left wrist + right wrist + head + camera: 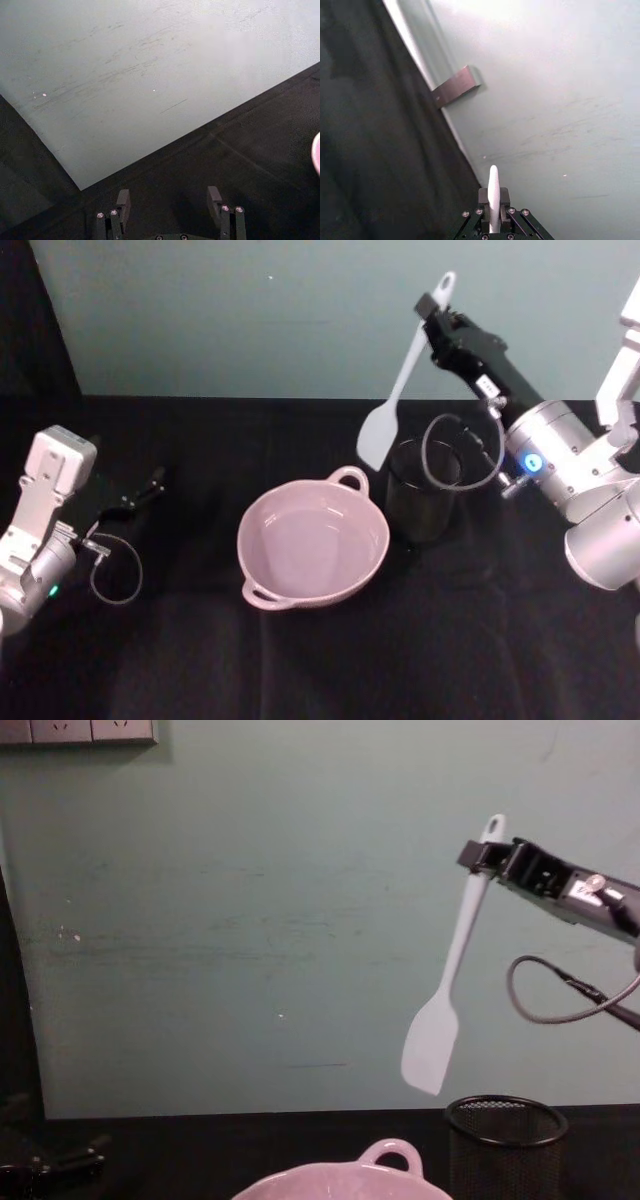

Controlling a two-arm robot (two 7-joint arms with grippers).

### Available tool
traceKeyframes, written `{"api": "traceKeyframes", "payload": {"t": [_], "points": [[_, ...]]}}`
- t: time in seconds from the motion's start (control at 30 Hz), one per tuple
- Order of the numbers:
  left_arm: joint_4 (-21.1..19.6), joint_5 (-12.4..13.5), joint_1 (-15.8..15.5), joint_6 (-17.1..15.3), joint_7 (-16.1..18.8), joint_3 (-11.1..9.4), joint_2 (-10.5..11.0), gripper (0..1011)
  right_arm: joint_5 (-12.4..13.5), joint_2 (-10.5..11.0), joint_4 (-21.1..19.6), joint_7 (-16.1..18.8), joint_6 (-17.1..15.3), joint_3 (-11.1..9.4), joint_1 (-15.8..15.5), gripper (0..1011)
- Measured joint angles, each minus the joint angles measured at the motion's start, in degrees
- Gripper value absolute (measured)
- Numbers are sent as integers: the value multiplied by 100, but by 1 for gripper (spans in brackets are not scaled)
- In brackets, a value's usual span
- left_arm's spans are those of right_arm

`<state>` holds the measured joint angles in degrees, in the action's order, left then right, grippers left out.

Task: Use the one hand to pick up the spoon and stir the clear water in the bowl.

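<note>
My right gripper (430, 312) is raised high at the back right, shut on the handle end of the white spoon (398, 390). The spoon hangs blade-down in the air; the chest view puts its blade (431, 1045) left of the black mesh cup (505, 1145), its tip about level with the rim. In the right wrist view the spoon's handle (493, 197) stands pinched between the fingers. The pale pink bowl (258, 569) with clear water sits at the table's middle, left of the cup and below the spoon. My left gripper (155, 483) rests open near the table at the far left, nothing between its fingers (122, 201).
The black wire-mesh cup (422, 492) stands just right of the bowl, under the right arm's cable loop (455, 452). Black cloth covers the table (330, 660). A teal wall (250, 920) rises close behind. A sliver of the bowl's rim (316, 154) shows in the left wrist view.
</note>
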<state>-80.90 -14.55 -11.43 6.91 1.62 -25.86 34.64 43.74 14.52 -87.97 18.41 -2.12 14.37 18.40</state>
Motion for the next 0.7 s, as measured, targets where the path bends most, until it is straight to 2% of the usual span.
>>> {"api": "traceKeyframes", "payload": {"t": [0.4,0.6,0.7], "points": [[0,0,0,0,0,0,0,1011,306,148,173,-284,45,-226,76,114],[0,0,0,0,0,0,0,1011,320,201,323,-370,109,-270,107,114],[0,0,0,0,0,0,0,1011,304,209,538,-400,135,-275,170,114]]}}
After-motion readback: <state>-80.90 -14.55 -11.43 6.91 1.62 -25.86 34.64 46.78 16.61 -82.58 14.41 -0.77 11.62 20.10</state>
